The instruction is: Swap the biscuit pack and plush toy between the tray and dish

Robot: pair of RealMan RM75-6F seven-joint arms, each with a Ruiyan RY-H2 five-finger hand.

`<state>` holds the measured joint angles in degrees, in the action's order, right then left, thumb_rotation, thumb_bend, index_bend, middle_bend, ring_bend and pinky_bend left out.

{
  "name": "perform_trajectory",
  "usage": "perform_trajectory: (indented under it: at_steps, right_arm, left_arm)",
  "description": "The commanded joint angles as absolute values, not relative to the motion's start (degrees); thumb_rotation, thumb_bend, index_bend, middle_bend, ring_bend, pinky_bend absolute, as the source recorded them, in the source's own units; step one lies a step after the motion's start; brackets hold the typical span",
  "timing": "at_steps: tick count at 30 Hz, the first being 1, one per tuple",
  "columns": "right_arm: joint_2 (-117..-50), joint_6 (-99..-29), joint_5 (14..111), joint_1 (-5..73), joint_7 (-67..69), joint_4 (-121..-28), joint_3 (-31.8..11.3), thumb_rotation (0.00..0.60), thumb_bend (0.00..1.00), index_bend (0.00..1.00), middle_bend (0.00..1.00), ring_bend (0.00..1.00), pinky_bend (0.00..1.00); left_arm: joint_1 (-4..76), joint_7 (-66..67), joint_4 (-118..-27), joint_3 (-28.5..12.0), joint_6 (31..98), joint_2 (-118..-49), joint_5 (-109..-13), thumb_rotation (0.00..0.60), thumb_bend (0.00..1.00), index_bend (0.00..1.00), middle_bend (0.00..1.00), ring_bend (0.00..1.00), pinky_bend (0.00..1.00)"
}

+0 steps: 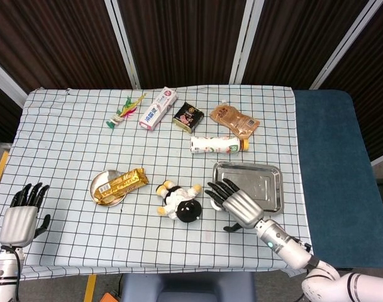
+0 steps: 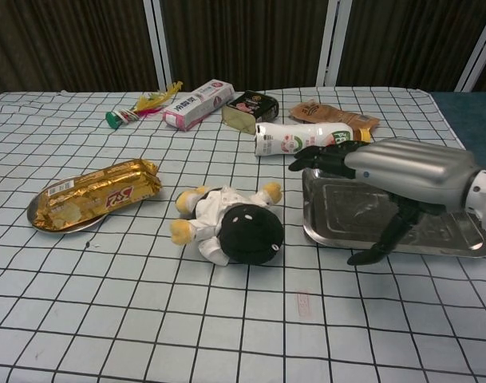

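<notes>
1 biscuit pack (image 1: 121,184), 1 plush toy (image 1: 179,200), 1 tray (image 1: 270,178), 1 dish (image 1: 100,184), 1 bottle (image 1: 218,145), 1 toothpaste box (image 1: 158,109), 1 brown pouch (image 1: 234,121), 1 dark packet (image 1: 187,117), 1 feather toy (image 1: 126,110).

Right hand (image 1: 236,206) sits over the near-left corner of the tray (image 1: 266,184), its fingertips (image 1: 214,189) just right of the plush toy (image 1: 179,201). Biscuit pack (image 1: 121,185) lies on the dish (image 1: 100,185), well left of those fingertips. Bottle (image 1: 218,145) lies beyond them, behind the tray

A lab-like test booth: checked tablecloth (image 1: 65,151) before dark curtained panels (image 1: 178,38).
</notes>
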<state>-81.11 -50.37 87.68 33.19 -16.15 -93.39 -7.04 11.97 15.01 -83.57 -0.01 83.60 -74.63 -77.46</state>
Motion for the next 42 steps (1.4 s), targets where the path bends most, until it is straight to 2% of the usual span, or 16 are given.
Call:
perform_trajectory:
  at_steps: [1,10,17,20,24,29,32,36,42]
  right_arm:
    - [-83.48,-47.38,84.79,35.75,-16.96,-91.84,-8.47,0.600,0.06,0.01,0.00,0.00,0.00]
    - [-91.49,-41.37,78.65,43.08,-17.73,-84.98,-10.95,0.600,0.06,0.02,0.00,0.00,0.00]
    - [-98.72,-41.61,78.12,46.86,-14.37,-76.36,-12.00,0.600,0.06,0.11,0.01,0.00,0.00]
    - [-101.10,-41.90,78.65,48.00,-11.10,-73.40,-12.22,0.600,0.06,0.16,0.06,0.02,0.00]
    - [-104.18,-44.23,80.76,48.90,-6.47,-69.40,-12.14,0.600,0.06,0.32,0.23,0.18,0.04]
    - [-107.67,-50.55,84.77,48.71,-3.40,-63.46,-10.86,0.600,0.06,0.69,0.51,0.51,0.27]
    - [-108.93,-53.78,85.69,47.97,-2.67,-61.41,-10.38,0.600,0.08,0.84,0.63,0.62,0.42]
    - [-108.46,-56.29,85.54,46.79,-3.28,-61.82,-10.18,0.600,0.11,0.89,0.67,0.66,0.52]
    - [-102.92,-61.29,83.46,42.40,-10.09,-69.11,-10.11,0.600,0.11,0.90,0.67,0.67,0.56]
  left_arm:
    - [11.84,14.91,-83.72,-0.30,83.31,-74.47,-77.52,0.600,0.42,0.12,0.10,0.03,0.15]
    - [11.42,13.60,-84.17,-1.11,81.98,-73.76,-77.49,0.600,0.42,0.16,0.12,0.04,0.15]
    - [11.19,11.33,-83.73,-1.60,81.08,-73.33,-77.89,0.600,0.42,0.15,0.13,0.05,0.15]
    - [11.16,10.97,-83.84,-1.73,80.66,-73.19,-78.01,0.600,0.42,0.15,0.14,0.05,0.15]
    - [11.16,10.57,-83.94,-1.67,80.04,-72.95,-78.38,0.600,0.42,0.15,0.14,0.05,0.15]
    - [11.00,10.13,-84.17,-1.91,79.61,-72.65,-78.31,0.600,0.42,0.15,0.15,0.05,0.15]
    - [10.89,10.06,-84.34,-1.96,79.50,-72.56,-78.46,0.600,0.42,0.15,0.15,0.05,0.15]
    - [10.82,10.20,-84.54,-1.95,79.40,-72.51,-78.79,0.600,0.42,0.15,0.15,0.05,0.15]
    - [10.72,10.57,-84.76,-2.01,79.10,-72.56,-78.93,0.600,0.42,0.15,0.15,0.05,0.15]
